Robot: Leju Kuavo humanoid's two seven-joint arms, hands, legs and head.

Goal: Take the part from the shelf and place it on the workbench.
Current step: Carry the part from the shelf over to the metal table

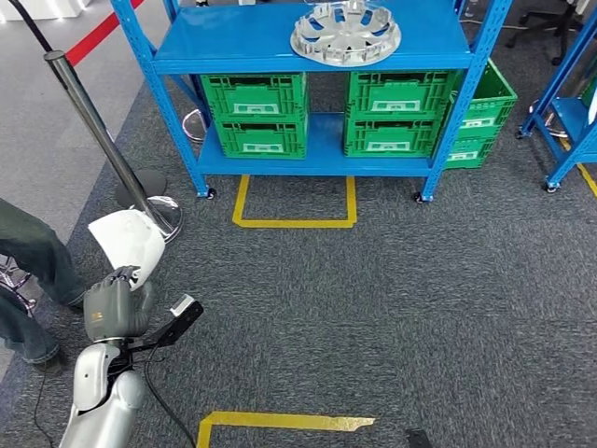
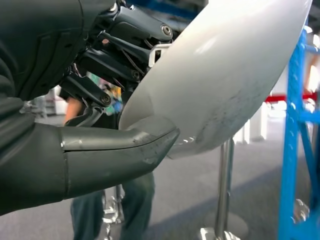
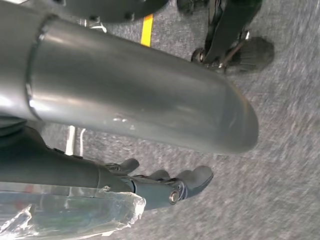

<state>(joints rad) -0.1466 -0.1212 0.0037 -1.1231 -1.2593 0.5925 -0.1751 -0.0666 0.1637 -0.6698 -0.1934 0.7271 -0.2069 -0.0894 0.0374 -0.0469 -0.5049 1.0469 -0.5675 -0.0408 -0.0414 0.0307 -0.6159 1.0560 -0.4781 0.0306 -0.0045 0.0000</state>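
In the head view the left hand [image 1: 116, 303] held a smooth white curved shell-like part [image 1: 129, 241], which stood up just past its fingers and well apart from the blue steel shelf [image 1: 310, 42]. On that shelf's top deck lay a silver spoked wheel cover [image 1: 345, 31], with green slatted plastic crates [image 1: 256, 114] on the deck below. The floor was dark grey carpet marked with yellow tape [image 1: 294, 220]; a chrome barrier post [image 1: 99, 126] slanted nearby, and a person's jeans-clad legs [image 1: 32, 271] stood to the side. I judged the pick as done (the part was clearly off the shelf), while the carry and the setting-down on the counter were left; no counter was in sight.

In the left wrist view the thick grey thumb [image 2: 113, 150] pressed against the glossy, faintly scuffed white part [image 2: 226, 85], with the dark jointed fingers [image 2: 124, 47] closed on its far side, so the hold was a pinch across the thin edge.

In the right wrist view the right hand [image 3: 151, 145] hung over the carpet, its smooth grey thumb [image 3: 143, 95] straight and its dark fingers [image 3: 181, 182] loosely apart, holding nothing. Crinkled clear film [image 3: 71, 210] showed beside them.
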